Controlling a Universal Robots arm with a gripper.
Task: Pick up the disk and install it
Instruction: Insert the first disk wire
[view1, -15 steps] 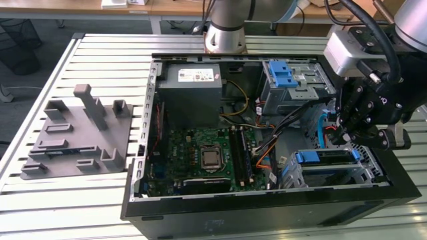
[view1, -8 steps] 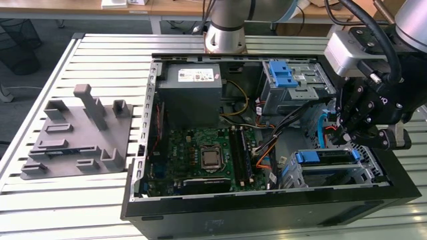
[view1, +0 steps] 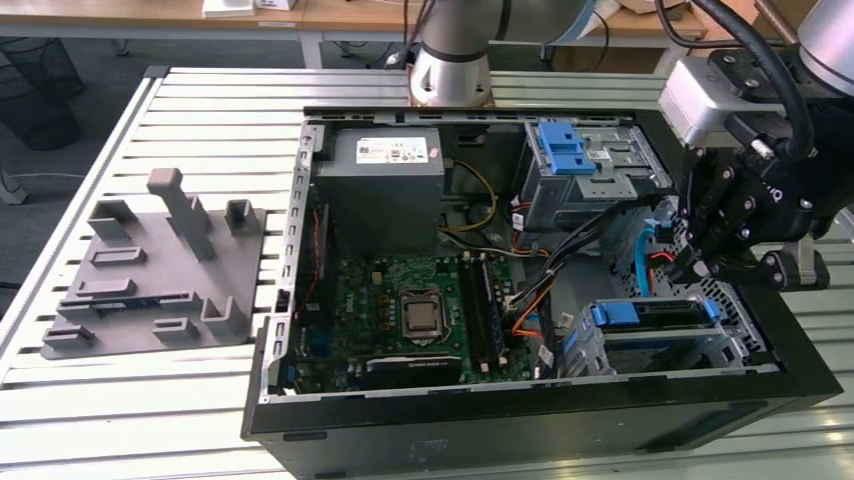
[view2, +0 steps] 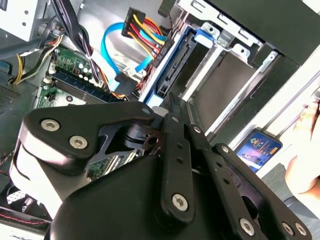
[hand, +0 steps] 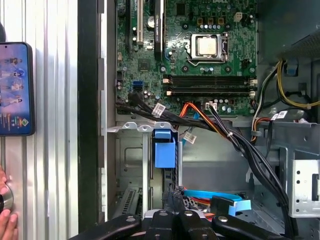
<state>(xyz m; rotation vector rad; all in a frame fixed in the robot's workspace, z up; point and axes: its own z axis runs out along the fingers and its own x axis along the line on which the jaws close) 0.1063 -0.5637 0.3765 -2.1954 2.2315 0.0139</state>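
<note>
One disk (view1: 647, 314), label seemingly hidden, sits near gripper (view1: 697, 268).

You're working on a pale slatted metal surface (view1: 214, 100) over grey floor (view1: 40, 230). Behind it runs a wooden desk (view1: 120, 12), with a dark mesh bin (view1: 34, 90) at the exterior view's left.

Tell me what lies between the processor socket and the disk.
In the first wrist view, memory slots and a cable bundle separate the processor socket from the disk.
</note>
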